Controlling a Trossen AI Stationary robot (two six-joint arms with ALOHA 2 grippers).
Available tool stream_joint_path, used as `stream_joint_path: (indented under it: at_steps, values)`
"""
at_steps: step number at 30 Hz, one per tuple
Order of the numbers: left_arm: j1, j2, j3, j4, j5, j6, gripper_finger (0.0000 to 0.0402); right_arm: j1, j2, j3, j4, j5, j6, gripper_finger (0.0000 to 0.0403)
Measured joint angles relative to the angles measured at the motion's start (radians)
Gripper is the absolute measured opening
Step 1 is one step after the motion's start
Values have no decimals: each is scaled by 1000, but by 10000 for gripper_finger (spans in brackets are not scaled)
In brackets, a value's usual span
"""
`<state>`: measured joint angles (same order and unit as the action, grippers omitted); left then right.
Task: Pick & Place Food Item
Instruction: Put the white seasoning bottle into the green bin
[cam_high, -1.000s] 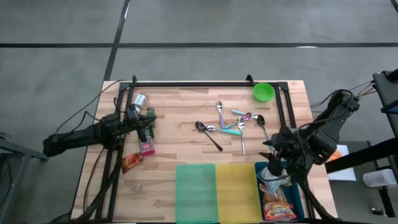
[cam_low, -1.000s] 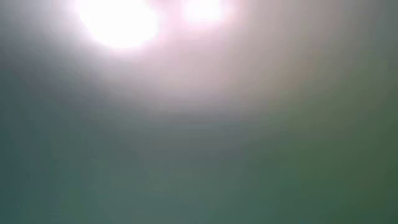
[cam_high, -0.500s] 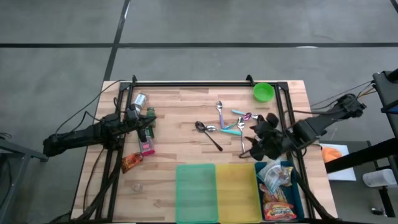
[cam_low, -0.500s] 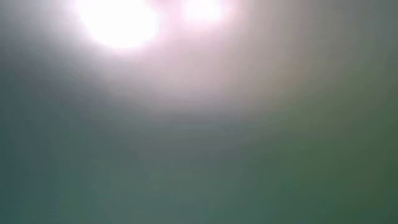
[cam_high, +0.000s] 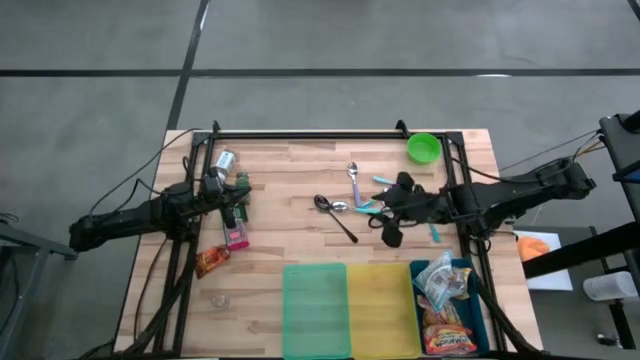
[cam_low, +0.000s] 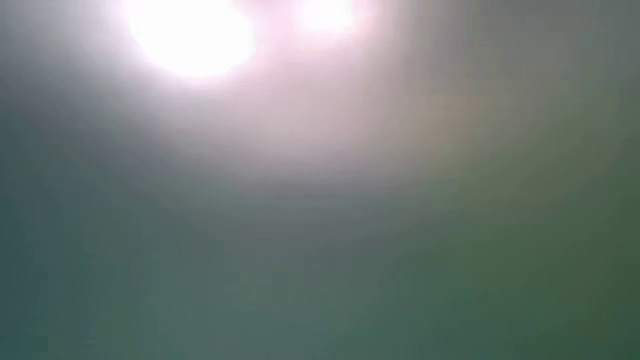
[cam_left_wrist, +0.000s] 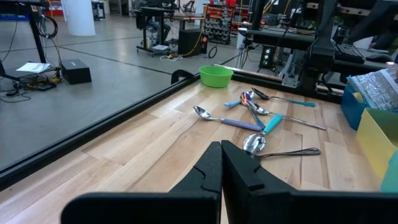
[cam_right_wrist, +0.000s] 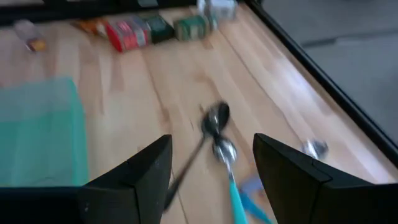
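Observation:
Food packets lie at the table's left: a pink-red one (cam_high: 236, 237), an orange one (cam_high: 210, 261), a green one (cam_high: 240, 182) and a small can (cam_high: 223, 160). More packets (cam_high: 442, 300) fill the blue bin (cam_high: 478, 305) at the near right. My right gripper (cam_high: 392, 210) hangs open over the spoons (cam_high: 352, 206) mid-table and touches nothing. In the right wrist view its fingers (cam_right_wrist: 149, 171) frame a dark spoon (cam_right_wrist: 215, 117). My left gripper (cam_left_wrist: 221, 167) waits shut at the left, next to the packets.
A green bin (cam_high: 315, 305) and a yellow bin (cam_high: 378, 300) stand along the near edge beside the blue one. A green bowl (cam_high: 424, 148) sits at the far right. A black frame (cam_high: 300, 134) rims the table. The low view shows only glare.
My right gripper has swung from above the blue bin toward the table's left and far edge. It now hangs over the spoons, turned about its wrist, and is open as before. The silvery packet stays in the blue bin.

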<state>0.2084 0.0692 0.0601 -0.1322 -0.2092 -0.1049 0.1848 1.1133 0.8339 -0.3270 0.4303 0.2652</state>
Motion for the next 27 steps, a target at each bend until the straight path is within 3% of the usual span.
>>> stream_joint_path:
  at_steps: [4,13,22,27]
  values:
    - [0,0,0,0,0,0,0,-77,-1,-79,201,-100,-114,221]
    - [0,0,0,0,0,0,0,-287,-1,-167,423,-447,-220,221]
    - [0,0,0,0,0,0,0,-353,-31,-294,742,-486,-332,221]
    - [0,0,0,0,0,0,0,-371,-108,-362,766,-496,-375,221]
